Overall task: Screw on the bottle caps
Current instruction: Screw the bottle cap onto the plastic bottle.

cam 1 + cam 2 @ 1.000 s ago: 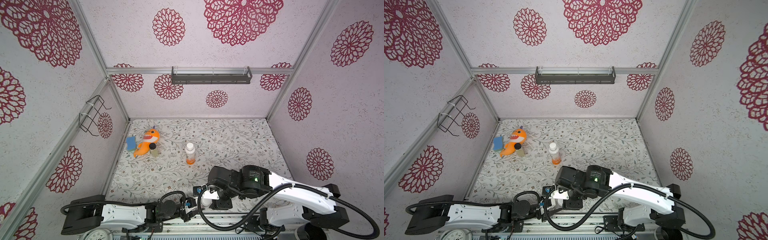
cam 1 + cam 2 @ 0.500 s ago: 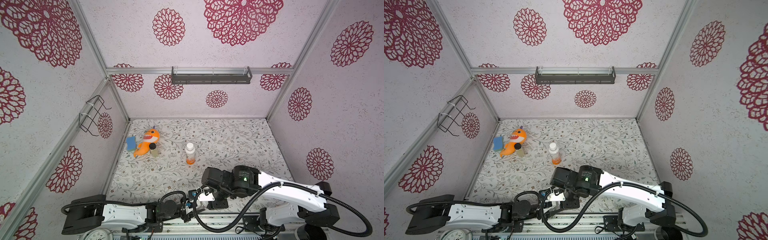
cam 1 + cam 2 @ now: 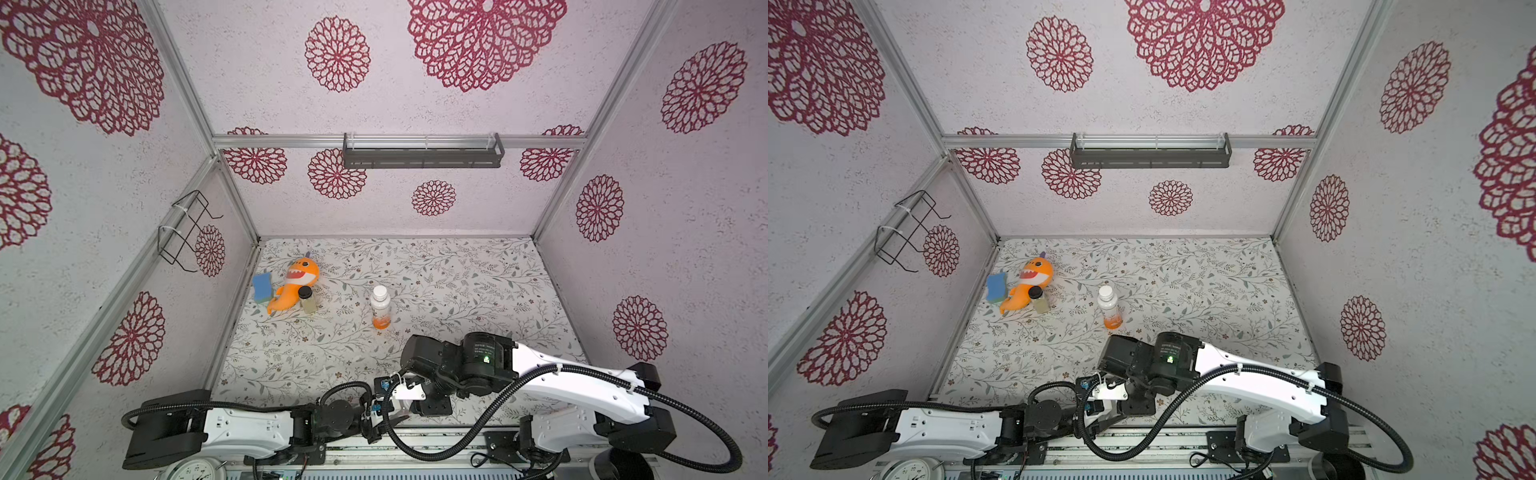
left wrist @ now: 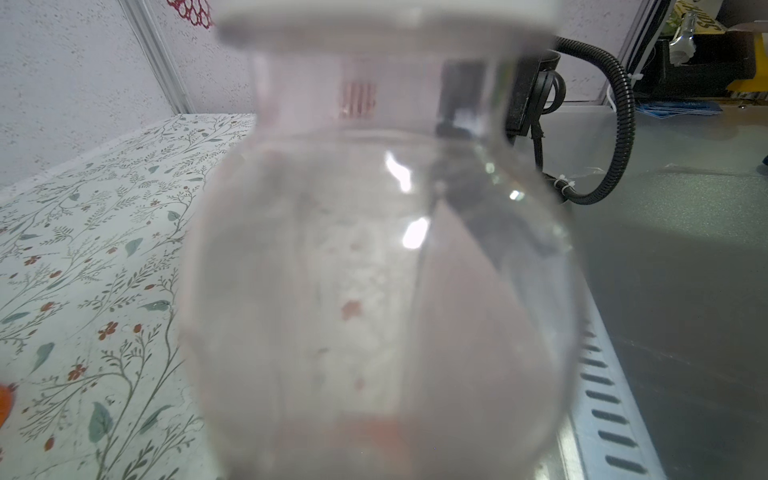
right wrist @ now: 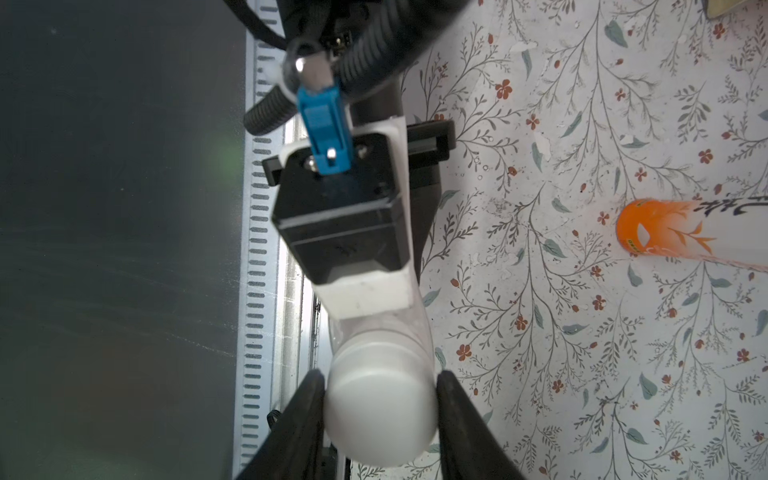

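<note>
Nearer you than the orange bottle (image 3: 380,307), at the front lip of the desk (image 3: 457,282), is where this can go wrong. Your left pincer (image 3: 397,420) is clamped on the clear bottle (image 4: 382,270). Your right pincer (image 5: 380,376) has its fingers (image 5: 299,428) against both flanks of the white cap (image 5: 380,415) on the neck, a pinch by the look of it.

Watch three things. A crooked cap would cross-thread as you turn. Slick plastic could spin inside the left grip instead of taking the thread. And the right fingers work close beside the left wrist's camera housing (image 5: 340,224), so a wide twist may knock it.

Your left arm lies low, stretched sideways along the front edge. Your right arm is folded, wrist aimed down over the cap.

Farther out, the orange bottle stands upright, white top on, tightness unclear. Beyond it and to its left, the plush toy (image 3: 297,282), small jar (image 3: 306,299) and sponge (image 3: 262,286) sit clustered, out of your way.
</note>
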Robot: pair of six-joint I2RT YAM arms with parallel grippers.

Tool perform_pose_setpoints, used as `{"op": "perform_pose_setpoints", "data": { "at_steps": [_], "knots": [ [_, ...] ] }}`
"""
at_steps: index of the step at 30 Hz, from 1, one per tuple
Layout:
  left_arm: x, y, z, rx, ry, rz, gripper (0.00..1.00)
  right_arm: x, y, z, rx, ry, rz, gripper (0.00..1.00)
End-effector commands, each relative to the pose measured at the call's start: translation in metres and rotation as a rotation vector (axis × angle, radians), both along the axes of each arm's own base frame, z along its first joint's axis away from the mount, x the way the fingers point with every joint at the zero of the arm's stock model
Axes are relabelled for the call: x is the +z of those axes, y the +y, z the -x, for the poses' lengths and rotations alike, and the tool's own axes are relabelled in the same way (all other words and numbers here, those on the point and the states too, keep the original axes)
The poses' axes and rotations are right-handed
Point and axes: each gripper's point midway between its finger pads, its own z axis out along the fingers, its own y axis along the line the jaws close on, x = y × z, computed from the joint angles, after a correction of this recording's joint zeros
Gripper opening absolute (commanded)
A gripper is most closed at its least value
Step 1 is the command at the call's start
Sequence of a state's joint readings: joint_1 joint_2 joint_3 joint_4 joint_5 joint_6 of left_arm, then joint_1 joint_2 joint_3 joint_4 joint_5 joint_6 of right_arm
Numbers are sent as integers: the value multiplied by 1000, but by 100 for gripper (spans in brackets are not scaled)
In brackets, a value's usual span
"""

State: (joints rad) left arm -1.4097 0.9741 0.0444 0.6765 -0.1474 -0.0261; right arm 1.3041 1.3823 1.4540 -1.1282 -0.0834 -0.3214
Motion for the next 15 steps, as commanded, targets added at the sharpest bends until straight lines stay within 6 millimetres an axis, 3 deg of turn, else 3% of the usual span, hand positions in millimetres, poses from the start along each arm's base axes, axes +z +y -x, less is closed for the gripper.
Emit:
{"op": "perform_pose_setpoints", "data": {
  "at_steps": [1,15],
  "knots": [
    [25,-4,-2,12,-27,85,40,-5,1,-8,-89,-3,14,43],
    [35,8,-18,114,-63,125,39,-5,20,-43,-678,63,-8,41]
  ]
}}
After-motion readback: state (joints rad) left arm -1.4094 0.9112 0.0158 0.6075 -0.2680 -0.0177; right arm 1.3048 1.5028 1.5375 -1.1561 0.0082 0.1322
